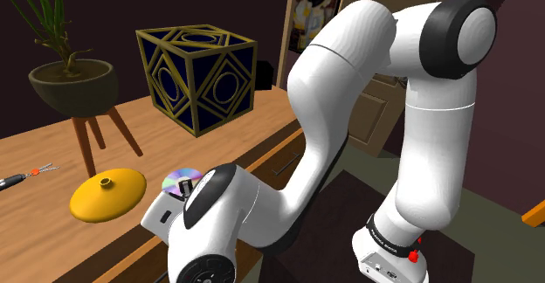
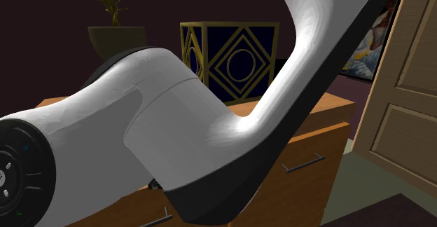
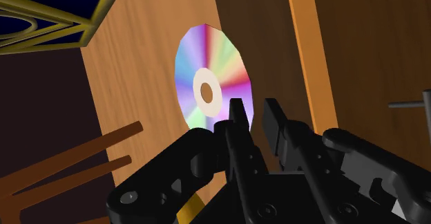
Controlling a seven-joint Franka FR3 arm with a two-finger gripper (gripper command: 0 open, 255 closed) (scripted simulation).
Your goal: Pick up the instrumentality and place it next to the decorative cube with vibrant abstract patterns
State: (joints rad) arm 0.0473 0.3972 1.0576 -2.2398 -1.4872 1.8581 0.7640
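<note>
- In the wrist view I see the pincer with its two black fingers a narrow gap apart, and nothing is clasped between them.
- The iridescent disc lies flat on the wooden dresser top, just past the fingertips. One finger overlaps its rim, and I cannot tell whether it touches.
- The dark cube with gold framing stands further back on the same top, well apart from the disc.
- The dark pot sits on a three-legged wooden stand and holds a green plant.
- A yellow domed lid lies on the top near the disc, on the shoulder view's left of it.
</note>
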